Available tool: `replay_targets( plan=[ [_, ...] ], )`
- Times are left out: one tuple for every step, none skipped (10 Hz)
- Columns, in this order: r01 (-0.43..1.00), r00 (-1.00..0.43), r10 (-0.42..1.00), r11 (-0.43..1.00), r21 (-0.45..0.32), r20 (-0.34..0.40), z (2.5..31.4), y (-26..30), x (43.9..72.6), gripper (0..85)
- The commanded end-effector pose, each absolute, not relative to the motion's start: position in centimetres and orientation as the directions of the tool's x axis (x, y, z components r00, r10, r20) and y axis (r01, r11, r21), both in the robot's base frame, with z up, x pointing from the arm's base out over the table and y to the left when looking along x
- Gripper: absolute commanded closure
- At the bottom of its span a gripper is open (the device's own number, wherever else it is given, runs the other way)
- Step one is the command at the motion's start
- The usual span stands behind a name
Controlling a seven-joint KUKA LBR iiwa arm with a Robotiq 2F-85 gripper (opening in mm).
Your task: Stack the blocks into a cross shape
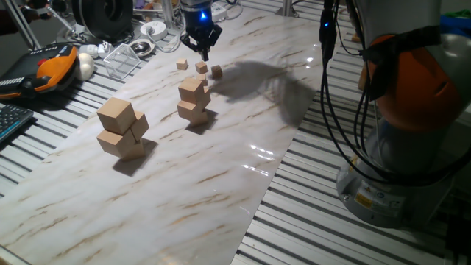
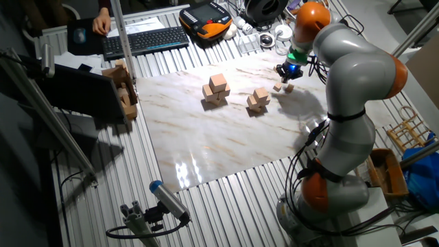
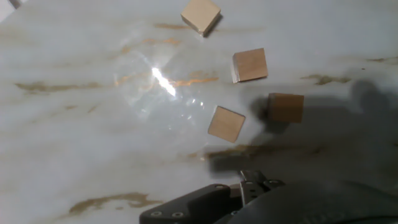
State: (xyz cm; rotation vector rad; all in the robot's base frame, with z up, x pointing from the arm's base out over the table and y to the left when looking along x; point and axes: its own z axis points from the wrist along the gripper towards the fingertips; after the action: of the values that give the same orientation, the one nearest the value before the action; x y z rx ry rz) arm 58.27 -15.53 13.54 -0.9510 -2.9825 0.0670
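Several tiny tan blocks lie loose and apart on the marble board (image 1: 221, 169), none stacked. The hand view shows them at the top (image 3: 201, 15), the middle (image 3: 249, 65), the right (image 3: 286, 107) and nearest (image 3: 226, 124). In one fixed view three of them show (image 1: 182, 65) (image 1: 201, 68) (image 1: 216, 71). My gripper (image 1: 204, 53) hangs just above the blocks at the board's far end, its fingers drawn to a point with nothing held. The other fixed view shows the gripper (image 2: 285, 74) over two blocks (image 2: 277, 88) (image 2: 289, 88). The gripper's dark body (image 3: 261, 199) and fingers show in the hand view.
A stack of medium cubes (image 1: 193, 101) stands just in front of the blocks, and a stack of large cubes (image 1: 122, 126) further left. Beyond the board's far left edge lie an orange pendant (image 1: 55, 66), a clear box (image 1: 121, 59) and a keyboard (image 1: 11, 121). The robot base (image 1: 412, 110) rises at right.
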Motion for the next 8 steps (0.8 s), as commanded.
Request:
replay_targets(
  plan=[
    [0.588, -0.809, 0.588, 0.808, -0.044, -0.002, 13.5, -15.5, 58.3, 85.0],
    [0.601, -0.799, 0.602, 0.798, -0.047, -0.001, 13.5, -15.5, 58.3, 85.0],
    [0.606, -0.795, 0.607, 0.794, -0.048, -0.005, 13.2, -15.6, 58.4, 85.0],
    [0.612, -0.79, 0.612, 0.79, -0.038, -0.018, 12.2, -15.8, 58.7, 85.0],
    [0.62, -0.785, 0.619, 0.784, -0.031, -0.035, 11.0, -15.8, 59.0, 85.0],
    [0.626, -0.78, 0.625, 0.78, -0.027, -0.038, 10.0, -15.8, 59.5, 85.0],
    [0.628, -0.778, 0.628, 0.778, -0.014, -0.02, 9.5, -16.1, 60.0, 85.0],
    [0.628, -0.778, 0.628, 0.778, -0.011, -0.011, 9.4, -16.3, 60.3, 85.0]
  ],
)
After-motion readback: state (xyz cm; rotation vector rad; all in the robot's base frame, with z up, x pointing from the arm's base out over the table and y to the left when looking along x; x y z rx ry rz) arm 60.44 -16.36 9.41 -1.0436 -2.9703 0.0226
